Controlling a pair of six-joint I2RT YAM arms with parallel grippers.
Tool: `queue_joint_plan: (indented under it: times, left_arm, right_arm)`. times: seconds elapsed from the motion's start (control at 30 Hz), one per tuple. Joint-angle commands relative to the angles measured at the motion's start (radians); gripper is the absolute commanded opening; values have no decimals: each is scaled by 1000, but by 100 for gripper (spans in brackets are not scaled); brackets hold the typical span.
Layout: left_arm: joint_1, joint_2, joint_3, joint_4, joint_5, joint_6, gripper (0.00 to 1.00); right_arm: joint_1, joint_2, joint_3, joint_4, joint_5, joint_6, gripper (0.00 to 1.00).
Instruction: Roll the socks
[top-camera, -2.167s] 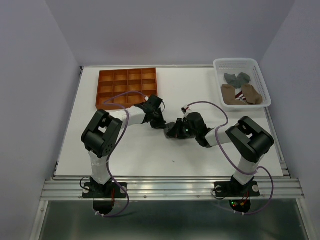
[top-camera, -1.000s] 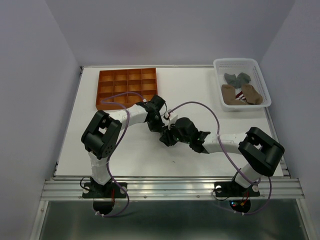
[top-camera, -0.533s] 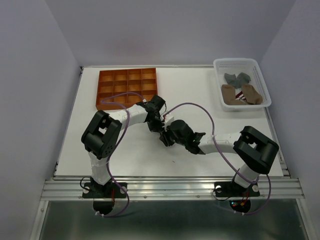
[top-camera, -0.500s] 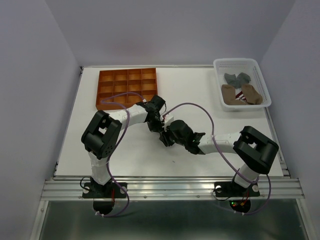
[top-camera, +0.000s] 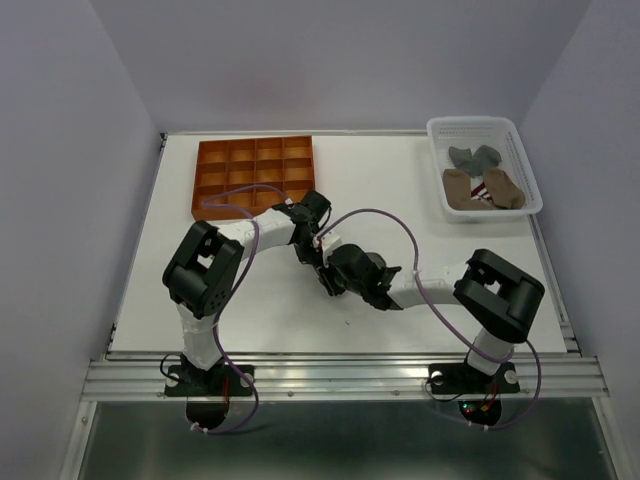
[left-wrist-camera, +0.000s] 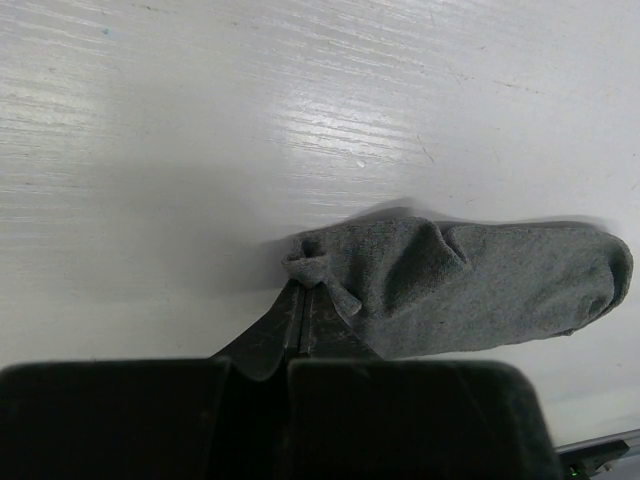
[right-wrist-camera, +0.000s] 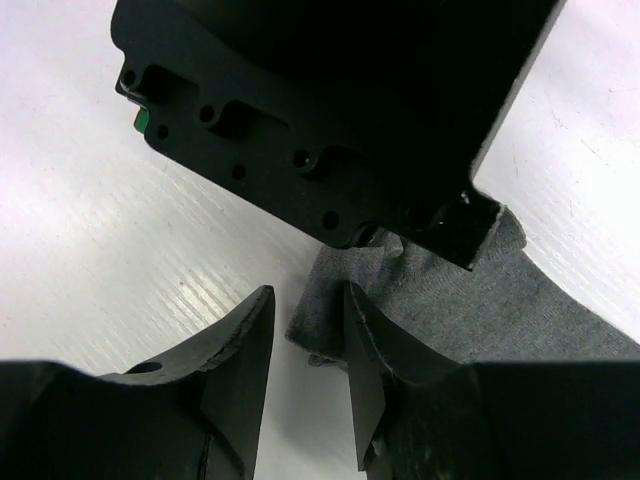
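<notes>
A grey sock (left-wrist-camera: 480, 285) lies flat on the white table. My left gripper (left-wrist-camera: 303, 292) is shut, pinching the sock's bunched left edge. In the right wrist view my right gripper (right-wrist-camera: 305, 320) is open just in front of the left gripper's black body (right-wrist-camera: 330, 110). A corner of the grey sock (right-wrist-camera: 325, 315) lies between its fingers, and the right finger (right-wrist-camera: 370, 340) rests over the fabric. From above, the left gripper (top-camera: 322, 260) and right gripper (top-camera: 334, 282) meet mid-table and hide this sock. More socks, grey (top-camera: 473, 156) and tan (top-camera: 459, 188), lie in the basket.
A white basket (top-camera: 470, 122) stands at the back right, also holding a tan sock (top-camera: 506, 190) and a red-white striped piece (top-camera: 481, 196). An orange tray (top-camera: 255, 175) of several compartments sits at the back left. Purple cables loop above both arms.
My right gripper has opened beside the left gripper at the sock. The left gripper has stayed shut in place.
</notes>
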Motion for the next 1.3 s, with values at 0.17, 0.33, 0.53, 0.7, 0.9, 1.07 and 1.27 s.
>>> queue_joint_plan:
  times: [0.17,0.33,0.53,0.7,0.9,1.07,1.27]
  left_arm:
    - [-11,-50,32,-54,-17,-2,0]
    - [-9,-68,35,-60,-19,-10,0]
    - [-8,-74,28,-54,-2,-10,0]
    - [4,-102,-4,-42,0,-19,10]
    - [66,-191,-67,31,20,-14,34]
    - [96,-228,-51,77,30,18,40]
    - [124,-208,-45,112,78,49,40]
  right_arm:
    - [58,47,66,-29,96,-57,31]
    - [93,119,114,-102,228,-87,30]
    - [114,162,140,-145,304,-91,25]
    - [123,162,129,-146,378,-33,2]
    - [103,73,54,-36,237,79,1]
    - [42,27,7,25,134,166,1]
    - [-104,-31,-113,165,-115,313,1]
